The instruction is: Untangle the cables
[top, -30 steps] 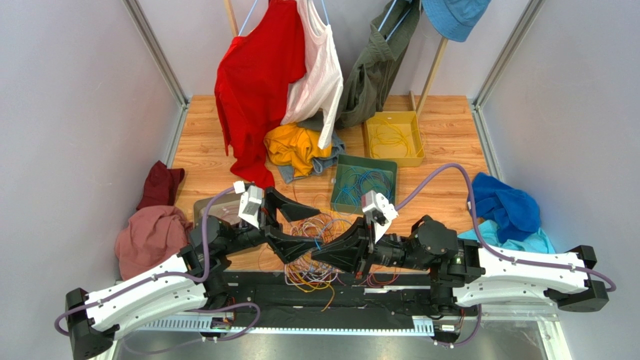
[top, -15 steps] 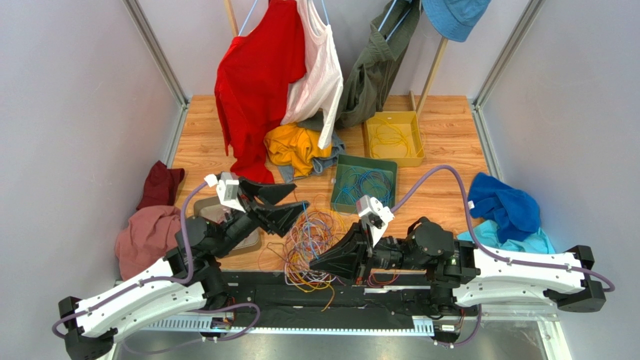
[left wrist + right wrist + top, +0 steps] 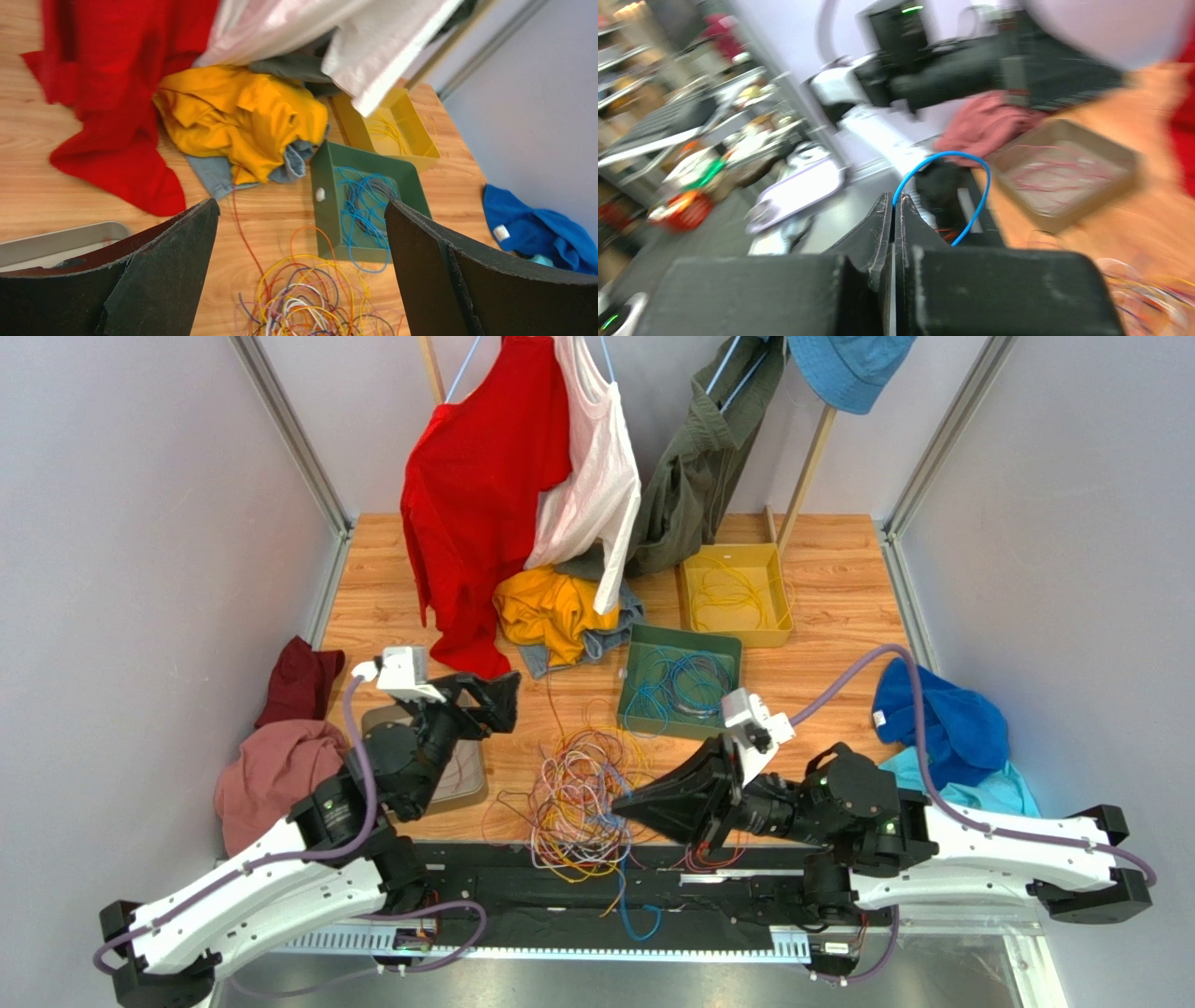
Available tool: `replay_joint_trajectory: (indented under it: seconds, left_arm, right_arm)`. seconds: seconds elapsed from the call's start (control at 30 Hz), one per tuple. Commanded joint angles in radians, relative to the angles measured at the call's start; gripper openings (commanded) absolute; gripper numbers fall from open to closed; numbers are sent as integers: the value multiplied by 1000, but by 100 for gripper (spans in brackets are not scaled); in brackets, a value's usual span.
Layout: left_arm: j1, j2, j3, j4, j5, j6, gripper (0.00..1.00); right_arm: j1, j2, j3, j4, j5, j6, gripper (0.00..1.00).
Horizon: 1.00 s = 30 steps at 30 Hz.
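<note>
Extraction of blue cable (image 3: 946, 154) from cables (image 3: 575, 798) judged underway | pinched in closed right gripper (image 3: 892, 201) | left gripper (image 3: 300, 205) spread wide, empty | clean lift-out needed next

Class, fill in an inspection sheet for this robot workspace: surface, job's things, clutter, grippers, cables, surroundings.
Surface: wooden table, partly covered.
Job's things: tangled cables at the near middle; blue wires in green tray; yellow wires in yellow tray.
Clutter: yellow garment mid-table; maroon cloth and pink cloth at left; blue cloth at right.
Grippers: left gripper open, holding nothing; right gripper shut on blue cable.
Cables: lilac hoses loop off both arms.
Surroundings: grey walls; red shirt, white top, olive garment hanging behind.
</note>
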Motion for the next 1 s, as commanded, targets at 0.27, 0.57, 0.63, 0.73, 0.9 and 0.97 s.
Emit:
replay_joint_trajectory:
  seconds: [0.27,0.57,0.63,0.73,0.9,0.97]
  left_arm:
    - [6,-205,-114,-209,-12,-186,99]
    - [6,-302,-220,-267,17,-277,99]
    - [6,-317,-226,-273,20,-282,99]
    - [6,-325,-237,-281,25,-291,99]
    - [6,-322,-263,-275,34,-306,99]
    - [6,-322,-268,-272,37,-309,99]
  right_arm:
    - [-195,93,299,-294,546,-274,0]
    - [-567,231,340,-329,403,-202,0]
    - [-631,251,332,-320,351,-179,0]
    - [-691,279,285,-262,303,-165,0]
    - [-774,346,216,-185,242,-139,0]
    - [-785,375,204,-168,231,-142,0]
